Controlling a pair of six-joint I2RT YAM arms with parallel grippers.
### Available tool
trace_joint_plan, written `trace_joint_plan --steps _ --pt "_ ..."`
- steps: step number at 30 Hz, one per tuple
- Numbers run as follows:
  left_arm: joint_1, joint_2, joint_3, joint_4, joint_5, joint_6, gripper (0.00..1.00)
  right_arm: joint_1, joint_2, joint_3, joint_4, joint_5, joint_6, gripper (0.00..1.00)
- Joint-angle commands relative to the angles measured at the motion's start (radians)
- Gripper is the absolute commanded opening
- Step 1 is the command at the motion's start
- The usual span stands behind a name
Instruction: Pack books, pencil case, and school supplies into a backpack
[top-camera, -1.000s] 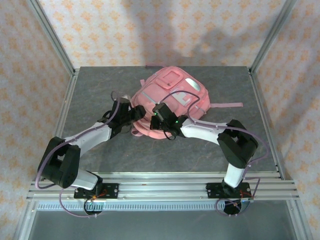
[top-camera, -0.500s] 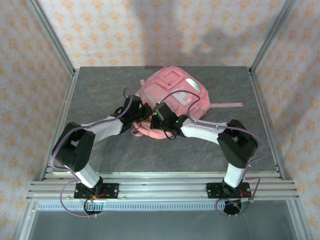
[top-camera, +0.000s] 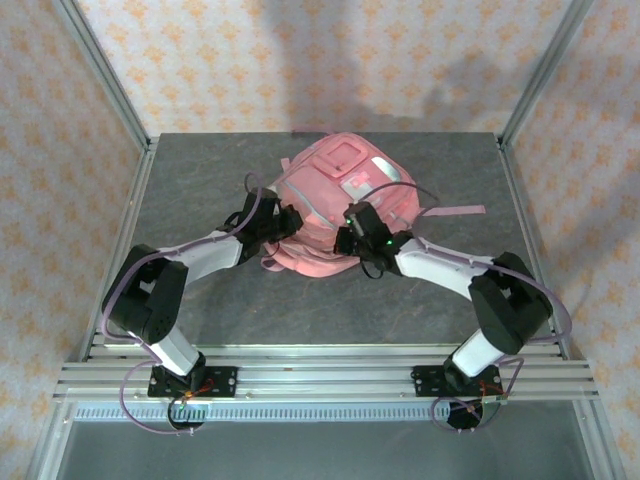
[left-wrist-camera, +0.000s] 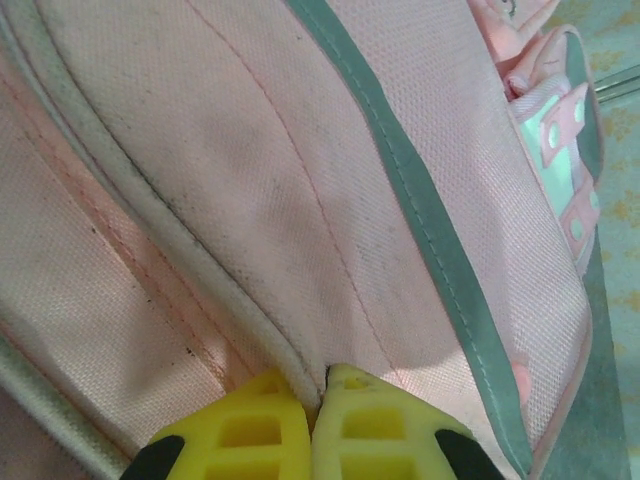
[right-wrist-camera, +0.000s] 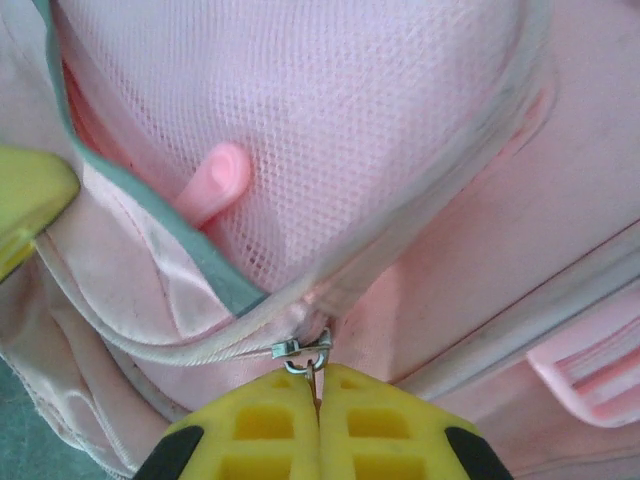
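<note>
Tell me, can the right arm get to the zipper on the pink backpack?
Probably yes. The right tool is shut right on the zipper pull of the backpack, with nothing in between. The left tool pinches the backpack off to the side.

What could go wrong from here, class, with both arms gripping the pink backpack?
1. The right fingers pinch only the small metal zipper pull; it might slip free under a tug.
2. The left fingers clamp just a thin seam of the backpack; if that slips, the bag may slide on the table instead of the zip running.
3. Slack fabric beside the pull could jam it.
</note>
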Motion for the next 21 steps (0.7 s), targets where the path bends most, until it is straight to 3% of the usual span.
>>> trace_joint_plan --steps 1,4,7,8,10,15,21 --pt "0.047 -0.032 0.002 -0.013 -0.071 0.048 0.0 -0.044 -0.027 0.009 -0.104 0.123 -0.019 0.0" --pt "0.046 -0.027 0.014 -0.012 -0.069 0.045 0.0 -0.044 -0.018 0.048 -0.102 0.122 -0.01 0.05" --pt "0.046 -0.028 0.044 -0.042 -0.08 0.061 0.0 -0.044 -0.016 0.072 -0.111 0.142 -0.004 0.21" --pt "0.046 -0.029 0.057 -0.061 -0.088 0.069 0.03 -0.044 -0.019 0.08 -0.119 0.154 -0.002 0.27" --pt "0.046 -0.042 0.083 -0.097 -0.102 0.086 0.25 -0.046 -0.027 0.096 -0.131 0.172 -0.002 0.39" --pt "0.046 -0.105 0.115 -0.155 -0.152 0.13 0.45 -0.052 -0.047 0.135 -0.134 0.172 -0.021 0.5" --pt "0.061 -0.185 0.168 -0.238 -0.22 0.21 0.53 -0.078 -0.041 0.217 -0.135 0.176 -0.068 0.64"
